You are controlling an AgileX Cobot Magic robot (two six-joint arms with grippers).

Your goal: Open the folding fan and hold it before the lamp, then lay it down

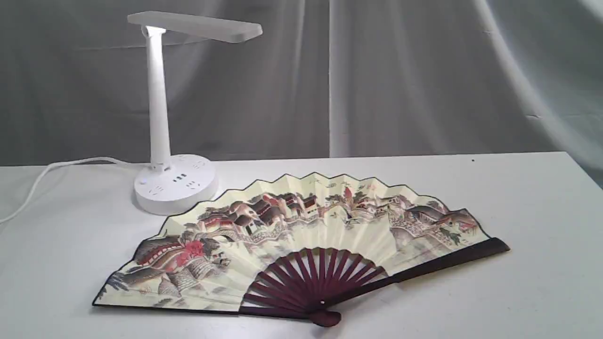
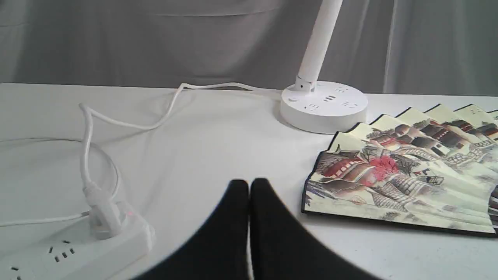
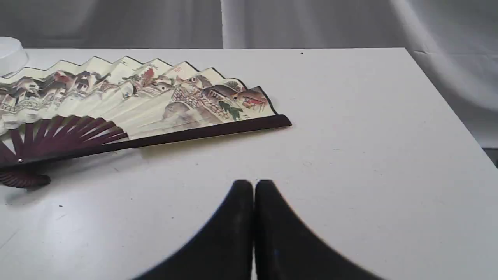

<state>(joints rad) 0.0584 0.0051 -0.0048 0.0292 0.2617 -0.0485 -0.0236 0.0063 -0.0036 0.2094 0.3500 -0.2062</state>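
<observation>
The folding fan (image 1: 301, 245) lies spread wide open and flat on the white table, painted side up, its maroon ribs meeting at the pivot (image 1: 322, 302) near the front edge. Behind its left half stands the white lamp (image 1: 162, 117), its round socket base (image 1: 175, 184) just beyond the fan's top edge. Neither arm shows in the exterior view. My left gripper (image 2: 249, 186) is shut and empty, a short way off the fan's left end (image 2: 389, 175). My right gripper (image 3: 253, 186) is shut and empty, apart from the right guard (image 3: 210, 130).
The lamp's white cord (image 2: 163, 112) loops across the table to a plug in a white power strip (image 2: 78, 249) close to the left gripper. The table's right edge (image 3: 451, 116) runs beside the right gripper. Grey curtain hangs behind.
</observation>
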